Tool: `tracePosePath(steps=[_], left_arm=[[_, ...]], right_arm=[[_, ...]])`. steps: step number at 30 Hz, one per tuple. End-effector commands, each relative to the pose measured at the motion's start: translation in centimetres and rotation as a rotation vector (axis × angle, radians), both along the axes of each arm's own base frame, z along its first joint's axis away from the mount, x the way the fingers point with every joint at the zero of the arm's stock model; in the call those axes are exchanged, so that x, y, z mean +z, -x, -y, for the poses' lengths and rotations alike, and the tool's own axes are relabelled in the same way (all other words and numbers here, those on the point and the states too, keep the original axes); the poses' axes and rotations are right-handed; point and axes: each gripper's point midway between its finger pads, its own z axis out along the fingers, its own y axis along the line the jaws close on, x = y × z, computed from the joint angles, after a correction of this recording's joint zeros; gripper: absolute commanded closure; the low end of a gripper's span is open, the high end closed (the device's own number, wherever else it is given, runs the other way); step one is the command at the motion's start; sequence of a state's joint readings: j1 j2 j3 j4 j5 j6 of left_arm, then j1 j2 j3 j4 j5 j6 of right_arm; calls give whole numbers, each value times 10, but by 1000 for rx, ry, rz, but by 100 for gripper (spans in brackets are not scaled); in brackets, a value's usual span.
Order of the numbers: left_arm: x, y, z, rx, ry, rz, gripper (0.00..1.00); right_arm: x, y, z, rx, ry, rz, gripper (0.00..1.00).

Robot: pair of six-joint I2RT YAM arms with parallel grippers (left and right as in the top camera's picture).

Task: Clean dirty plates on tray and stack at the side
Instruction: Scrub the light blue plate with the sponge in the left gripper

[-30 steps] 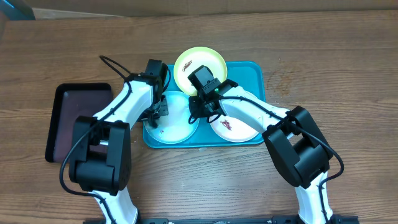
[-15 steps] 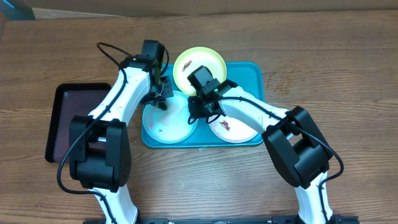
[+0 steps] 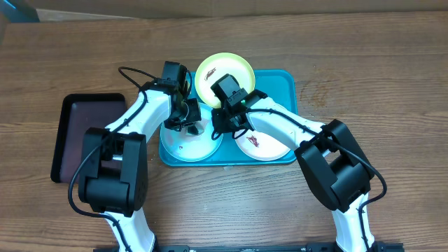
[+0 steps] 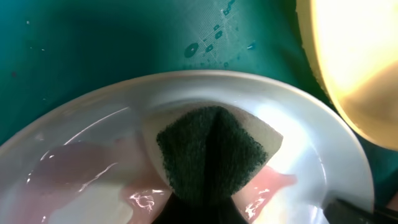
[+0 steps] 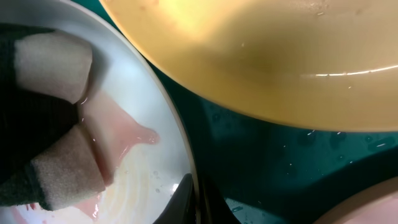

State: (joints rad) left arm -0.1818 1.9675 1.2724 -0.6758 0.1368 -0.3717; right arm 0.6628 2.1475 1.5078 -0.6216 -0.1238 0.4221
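Observation:
A pale mint-blue plate (image 3: 192,143) lies at the left of the turquoise tray (image 3: 285,84), wet with pinkish liquid (image 4: 273,180). My left gripper (image 3: 185,117) is shut on a folded sponge (image 4: 211,149), its pale side pressed on that plate (image 4: 311,137). My right gripper (image 5: 194,199) is shut on the same plate's right rim (image 5: 177,143). A yellow-green plate (image 3: 224,75) sits at the tray's back, overhanging the far rim. The white plate (image 3: 269,143), with a small dark smear, lies at the right of the tray.
A smaller black tray (image 3: 80,133) sits on the wooden table left of the turquoise tray. Both arms cross over the tray's front half. Water drops dot the tray floor (image 4: 217,43).
My left gripper with the sponge swept towards the back left of the mint-blue plate, then came forward and right again. The right gripper and the plates have stayed put.

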Motion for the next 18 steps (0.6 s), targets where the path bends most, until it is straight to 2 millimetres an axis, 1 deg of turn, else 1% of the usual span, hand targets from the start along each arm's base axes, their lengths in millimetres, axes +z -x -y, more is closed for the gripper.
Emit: tracePosePath(steps=[1,4,6,9,11,13,15,18], left_arm=[[-15,22,-33,34,-181,-70,96],[-13,31,-46,38,-255,-107,96],[-7,32,-56,41,-312,-120,96],[12,29,-70,56,-404,-128,96],[27,25,-75,79,-436,-129,96],[39,19,-71,100,-417,-122,96],[43,15,-59,104,-346,-118,96],[38,10,-21,73,-135,-115,96]], right_arm=[[-11,3,12,-16,49,-11,96],[-11,3,12,-17,48,-10,96],[-11,3,12,-17,47,-10,96],[-11,3,12,-17,48,-10,96],[-11,3,12,-17,48,-10,96],[-11,2,11,-17,46,-7,96],[-10,2,11,-17,44,-5,96],[-10,2,11,-17,44,-5,96]])
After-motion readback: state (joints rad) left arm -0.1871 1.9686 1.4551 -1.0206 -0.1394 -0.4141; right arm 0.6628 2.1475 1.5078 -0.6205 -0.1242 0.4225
